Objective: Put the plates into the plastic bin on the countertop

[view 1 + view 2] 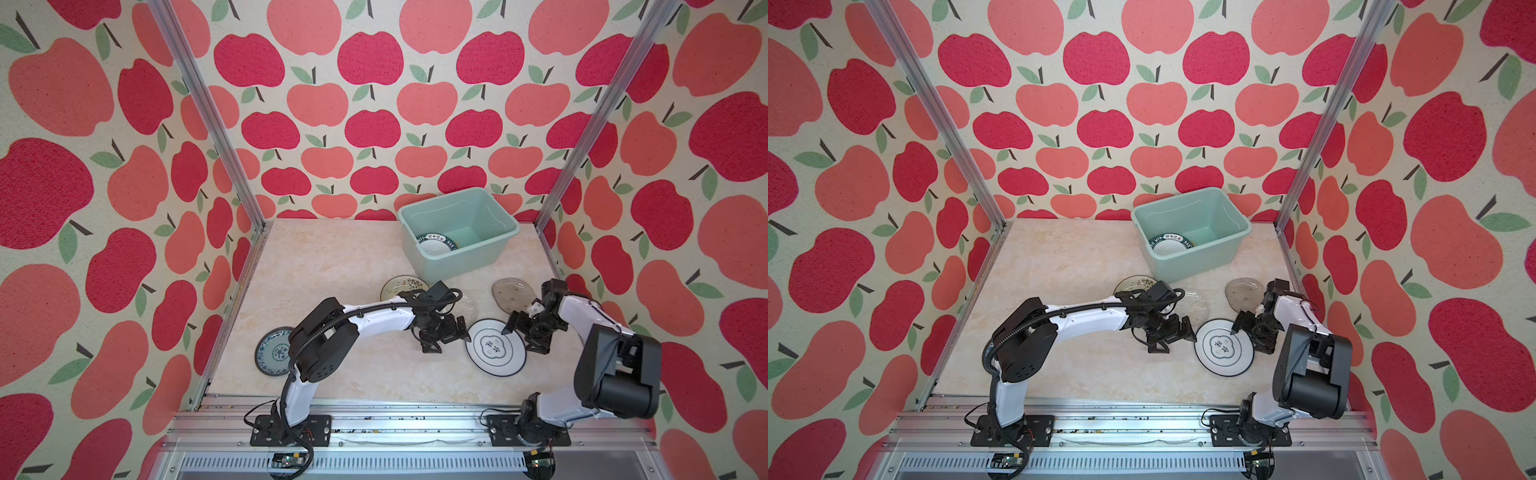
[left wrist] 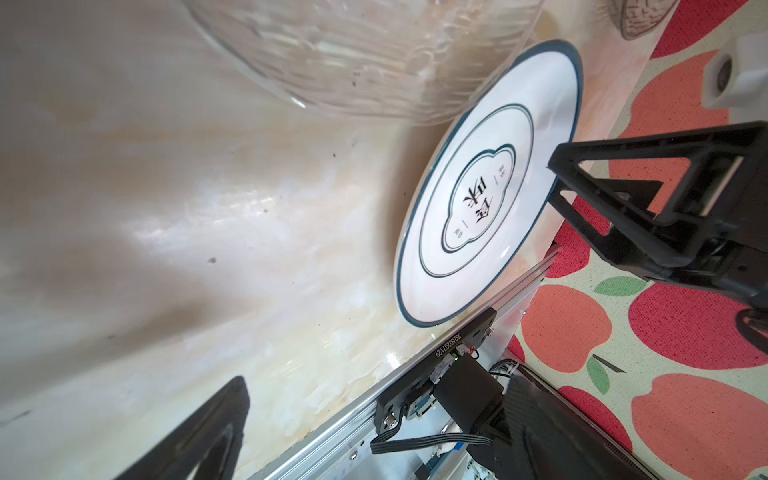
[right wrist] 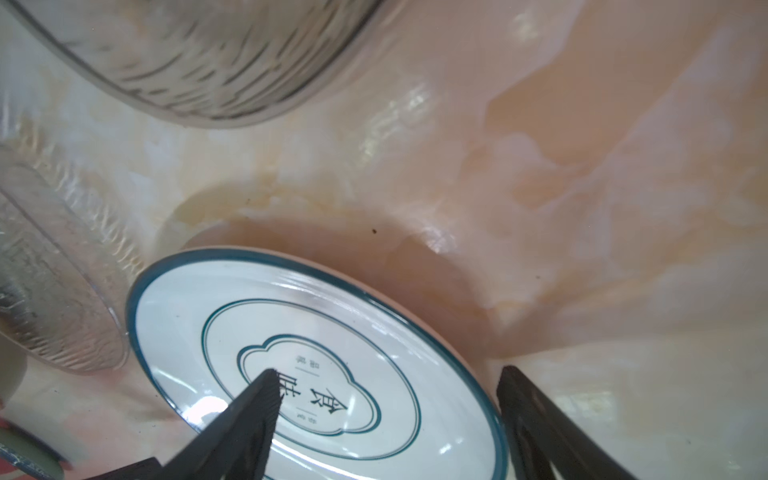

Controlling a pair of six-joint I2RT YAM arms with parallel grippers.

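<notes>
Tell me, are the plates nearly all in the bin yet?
Not nearly. Done: one letter-rimmed plate lies in the mint-green bin. In hand: the right hand straddles the edge of the teal-rimmed white plate, jaws open, not gripping yet; the left hand hovers open beside it. Left: that plate plus the cream plant plate, clear glass plate, grey glass plate and blue-patterned plate, all on the countertop.
</notes>
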